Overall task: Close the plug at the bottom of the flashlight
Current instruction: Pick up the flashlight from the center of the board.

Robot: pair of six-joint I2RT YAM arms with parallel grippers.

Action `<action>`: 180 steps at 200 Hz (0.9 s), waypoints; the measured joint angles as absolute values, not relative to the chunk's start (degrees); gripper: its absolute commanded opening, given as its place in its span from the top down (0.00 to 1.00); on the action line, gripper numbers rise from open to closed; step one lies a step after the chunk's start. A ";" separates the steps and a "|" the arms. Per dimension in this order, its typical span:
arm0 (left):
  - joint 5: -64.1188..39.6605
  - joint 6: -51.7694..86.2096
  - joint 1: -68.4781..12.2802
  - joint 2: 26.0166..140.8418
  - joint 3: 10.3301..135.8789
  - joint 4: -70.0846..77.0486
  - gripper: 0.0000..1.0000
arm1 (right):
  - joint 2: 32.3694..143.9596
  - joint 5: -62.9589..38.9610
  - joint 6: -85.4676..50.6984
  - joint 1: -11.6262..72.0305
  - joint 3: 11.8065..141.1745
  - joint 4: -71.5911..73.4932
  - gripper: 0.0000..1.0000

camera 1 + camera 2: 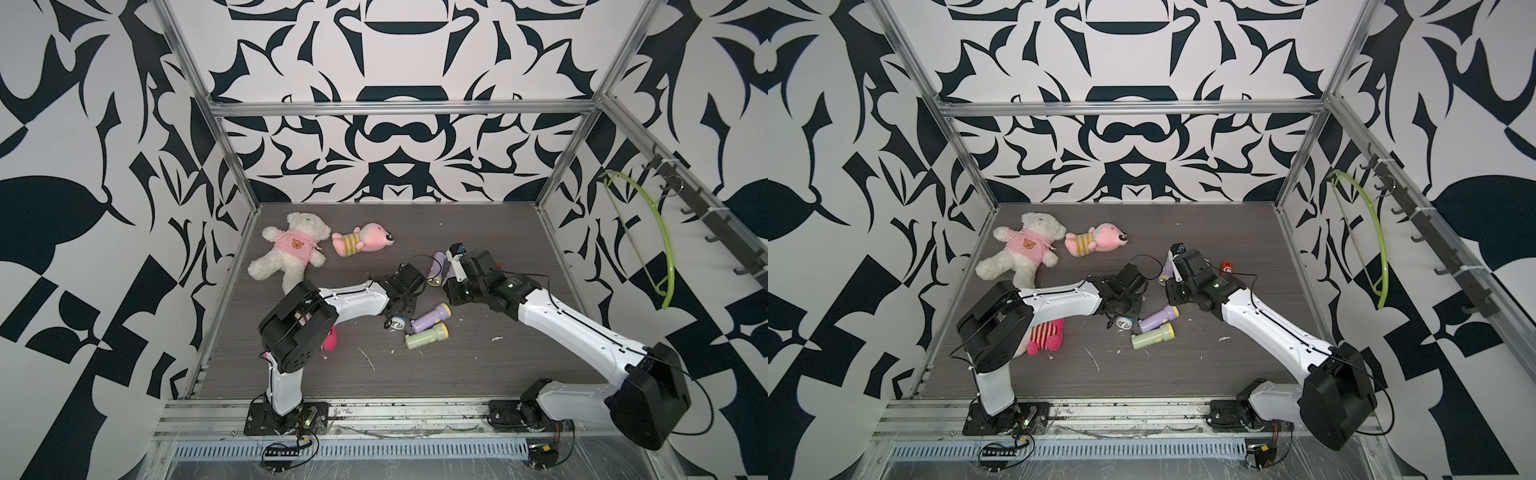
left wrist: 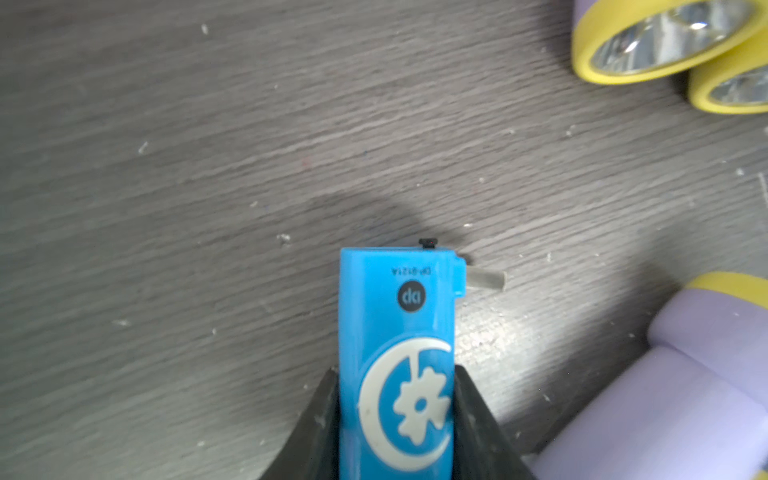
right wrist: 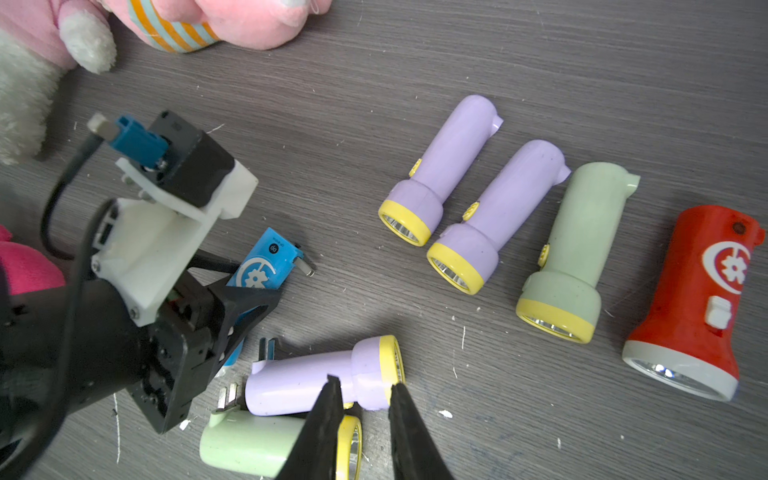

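**Position of the work piece.** The blue flashlight sits in the left end effector. The jaws are pressed flush against its two long sides, at the moon-and-flower emblem. Its long axis runs straight out from between the jaws, tail end leading and lens end behind the grip. It hangs low over the bench. Contact with the bench cannot be told.

**Governing relation.** The plug stands out sideways from a hinge block at the tail corner, across the long axis. Closing it probably calls for a push that swings the blade back toward the body. The left arm is occupied with the hold, so that push most likely falls to the right end effector. Its jaws stand a little apart with nothing between them, above the head of a lilac flashlight. From there the plug lies off to one side, near but not touching.

**View coverage.**
- The left wrist view shows the grip and the blade angle, but not the right arm.
- The right wrist view shows both end effectors and the plug together.
- Both top views show only the lens end below the left wrist. The plug is hidden there.
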State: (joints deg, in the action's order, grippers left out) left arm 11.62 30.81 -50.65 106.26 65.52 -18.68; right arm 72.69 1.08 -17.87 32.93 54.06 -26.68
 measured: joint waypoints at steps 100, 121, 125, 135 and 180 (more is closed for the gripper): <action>7.73 11.11 -50.63 70.30 42.85 -2.61 1.00 | 67.02 -10.61 -13.61 30.72 52.66 -19.22 0.74; 4.47 6.85 -50.63 60.60 37.93 -0.25 0.99 | 64.73 -14.72 -12.51 30.70 52.31 -16.62 0.73; 3.75 6.20 -50.63 58.98 37.32 -0.10 1.00 | 64.49 -15.44 -12.36 30.70 52.31 -16.27 0.73; 2.17 4.38 -50.63 55.11 35.88 0.43 1.00 | 64.16 -18.00 -11.77 30.70 52.34 -15.29 0.73; -4.69 -1.58 -50.59 39.77 30.85 1.04 1.00 | 66.08 -32.10 -10.39 30.50 55.31 -14.55 0.74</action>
